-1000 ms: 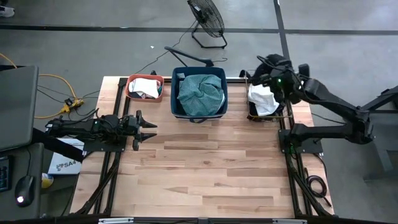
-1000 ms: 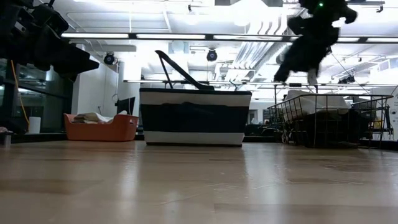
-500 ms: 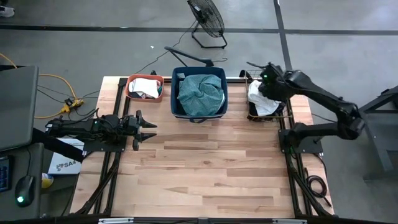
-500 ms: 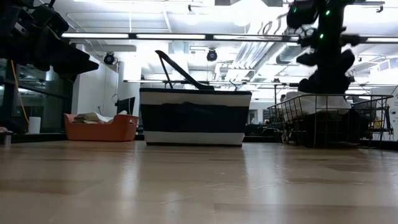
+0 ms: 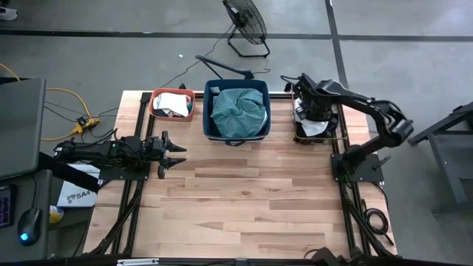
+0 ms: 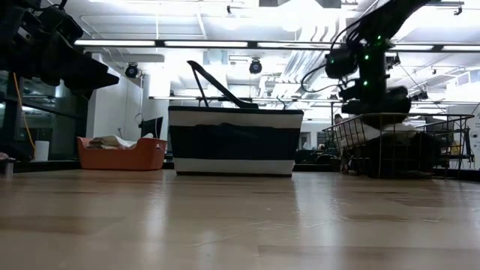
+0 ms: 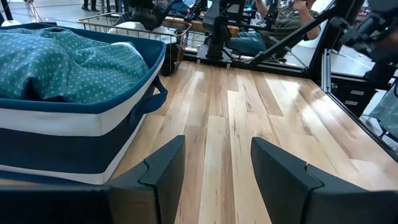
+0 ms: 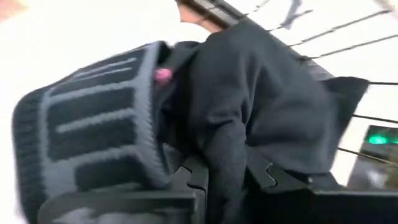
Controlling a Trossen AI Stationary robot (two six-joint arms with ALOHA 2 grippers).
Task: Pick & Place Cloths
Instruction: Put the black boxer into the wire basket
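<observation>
A teal-green cloth (image 5: 238, 109) lies heaped in the navy tub (image 5: 209, 111) at the table's far edge, also in the left wrist view (image 7: 62, 62). White and dark cloths (image 5: 174, 103) lie in the orange basin (image 5: 154, 103). My right gripper (image 5: 309, 111) is down in the wire basket (image 6: 397, 142) at the far right corner, among a white cloth (image 5: 315, 127), a black cloth (image 8: 261, 99) and a black-and-grey striped knit (image 8: 93, 124). It is shut on the black cloth. My left gripper (image 5: 174, 153) waits open at the table's left edge. My right gripper pinches a fold of the black cloth (image 8: 222, 155) between its two fingers (image 8: 264, 171), coming from above and pointing down into the basket. The cloth is bunched over the fingers and rests on the pile in the basket. One layer or several, I cannot tell.
Bare wooden tabletop (image 5: 244, 199) stretches from the containers to the near edge. A fan (image 5: 245, 22) and cables lie on the floor beyond the far edge. A dark stand (image 6: 214, 82) sticks up behind the tub. People sit in the room behind (image 7: 298, 18).
My right arm has swung from high above the wire basket's far right side toward the table's left and down into the basket, turning as it went. Its gripper now sits at the basket's rim among the cloths.
</observation>
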